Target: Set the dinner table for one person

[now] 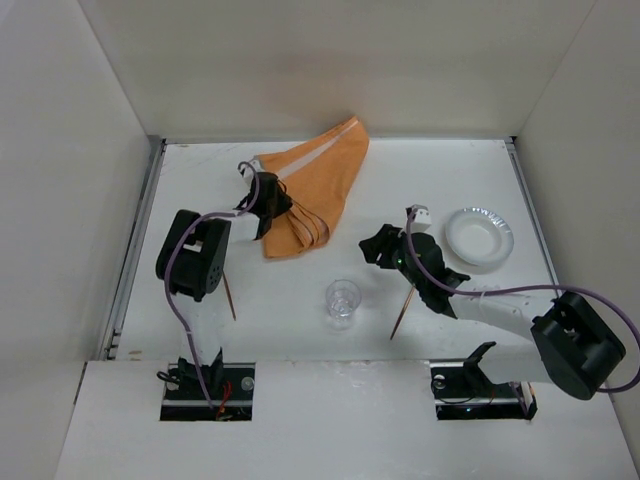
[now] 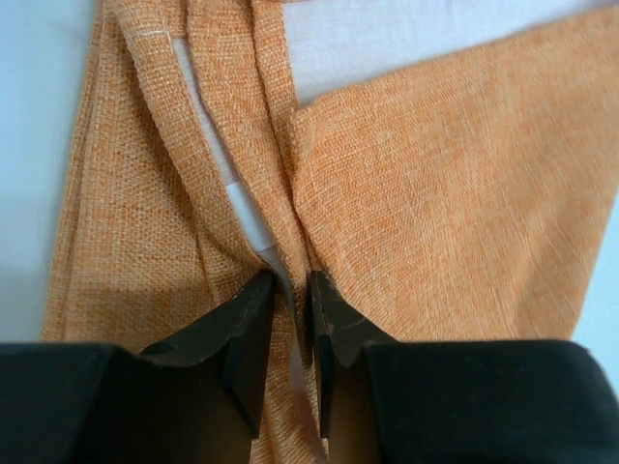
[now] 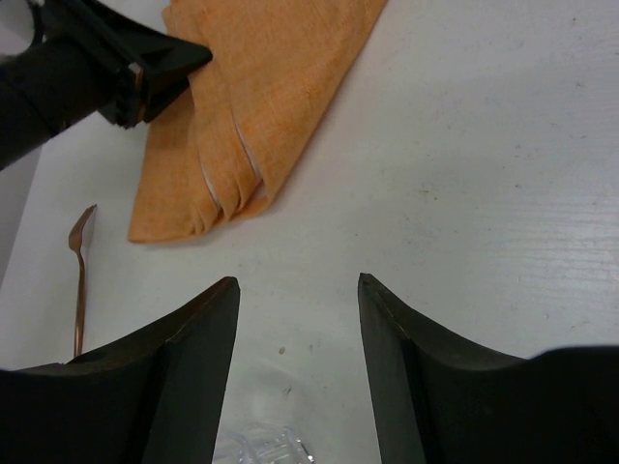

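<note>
Left claw (image 2: 288, 290) pinched narrow on the bunched folds of the orange placemat (image 1: 318, 170), far-left of centre on the counter (image 1: 450, 170). Cloth's long axis runs diagonally toward the far edge. Right claw (image 3: 295, 290) wide, empty, mid-counter, with the placemat to its far left. Left arm nearer.
</note>
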You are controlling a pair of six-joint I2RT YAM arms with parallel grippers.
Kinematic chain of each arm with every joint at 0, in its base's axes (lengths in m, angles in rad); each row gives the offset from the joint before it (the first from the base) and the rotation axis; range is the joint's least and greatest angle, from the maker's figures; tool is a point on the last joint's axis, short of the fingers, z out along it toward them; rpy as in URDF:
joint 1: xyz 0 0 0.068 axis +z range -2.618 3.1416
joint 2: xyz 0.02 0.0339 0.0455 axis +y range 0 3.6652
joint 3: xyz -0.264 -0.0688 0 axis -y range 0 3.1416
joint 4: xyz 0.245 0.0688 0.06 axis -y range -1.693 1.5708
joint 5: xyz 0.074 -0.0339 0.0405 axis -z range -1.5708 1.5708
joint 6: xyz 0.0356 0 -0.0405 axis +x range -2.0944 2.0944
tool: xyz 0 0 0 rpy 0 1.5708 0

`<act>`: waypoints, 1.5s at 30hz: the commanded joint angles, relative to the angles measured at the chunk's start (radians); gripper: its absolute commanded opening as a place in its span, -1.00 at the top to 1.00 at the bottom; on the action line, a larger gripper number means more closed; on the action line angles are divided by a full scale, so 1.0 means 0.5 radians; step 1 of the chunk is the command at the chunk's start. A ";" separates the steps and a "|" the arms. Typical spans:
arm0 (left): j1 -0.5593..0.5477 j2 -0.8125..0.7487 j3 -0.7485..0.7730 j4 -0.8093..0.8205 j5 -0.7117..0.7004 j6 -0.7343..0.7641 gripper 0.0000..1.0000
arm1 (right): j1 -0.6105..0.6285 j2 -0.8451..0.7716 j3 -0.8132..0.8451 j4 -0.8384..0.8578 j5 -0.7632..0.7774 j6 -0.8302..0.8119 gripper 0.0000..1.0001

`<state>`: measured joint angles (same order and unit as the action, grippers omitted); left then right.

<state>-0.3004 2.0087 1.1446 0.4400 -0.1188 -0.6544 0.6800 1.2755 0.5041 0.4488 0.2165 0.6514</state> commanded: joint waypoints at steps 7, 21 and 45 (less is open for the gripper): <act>0.007 -0.504 -0.396 0.271 -0.124 -0.201 0.13 | -0.006 0.029 0.044 0.099 0.043 -0.033 -0.18; 0.038 -0.244 -0.203 0.160 0.023 -0.326 -0.07 | -0.006 0.011 0.038 0.100 0.046 -0.042 -0.20; 0.056 0.198 0.331 -0.193 -0.078 -0.087 0.32 | -0.006 0.011 0.044 0.093 0.046 -0.045 -0.22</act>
<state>-0.2672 2.0941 1.2823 0.3695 -0.1589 -0.7223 0.6800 1.2854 0.5041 0.4492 0.2214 0.6430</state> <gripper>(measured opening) 0.354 0.610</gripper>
